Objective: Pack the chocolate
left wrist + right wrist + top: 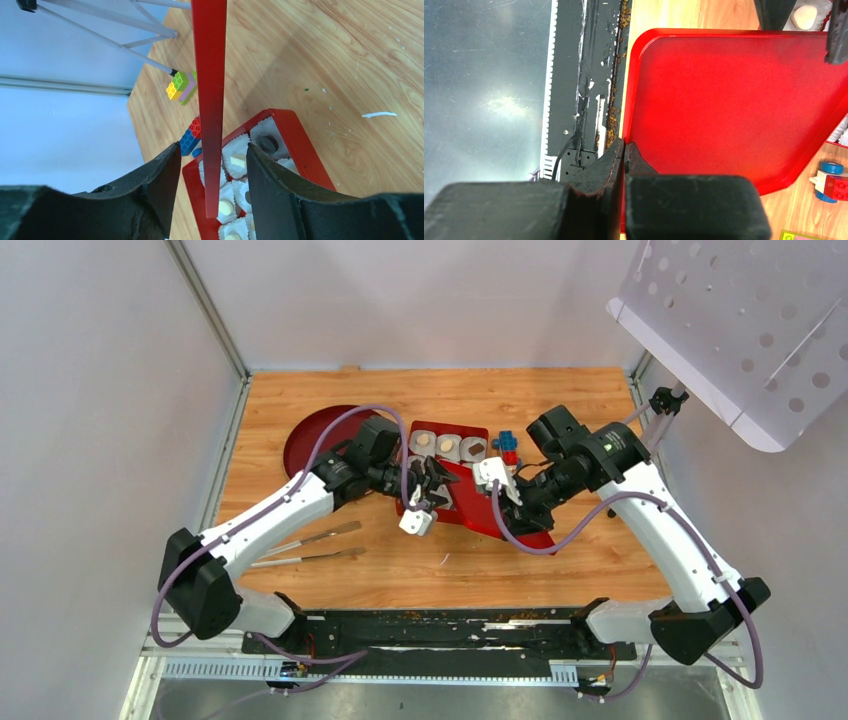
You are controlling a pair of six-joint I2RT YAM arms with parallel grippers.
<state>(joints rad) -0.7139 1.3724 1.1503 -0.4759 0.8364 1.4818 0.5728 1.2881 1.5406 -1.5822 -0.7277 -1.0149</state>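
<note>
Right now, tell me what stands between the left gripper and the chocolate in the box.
The red lid, pinched at its edge by the right gripper, hangs edge-on between the open fingers of the left gripper, over the box. It crosses in front of the chocolate in the paper cups.

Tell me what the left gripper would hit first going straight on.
Likely the flat red plastic lid, seen edge-on between the open jaws of the left gripper; the red box of paper cups lies beyond.

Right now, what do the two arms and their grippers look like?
The left arm and right arm have white links, black joints and bases. A lilac cable loops along each. The left gripper and right gripper have matte black, tapered fingers.
</note>
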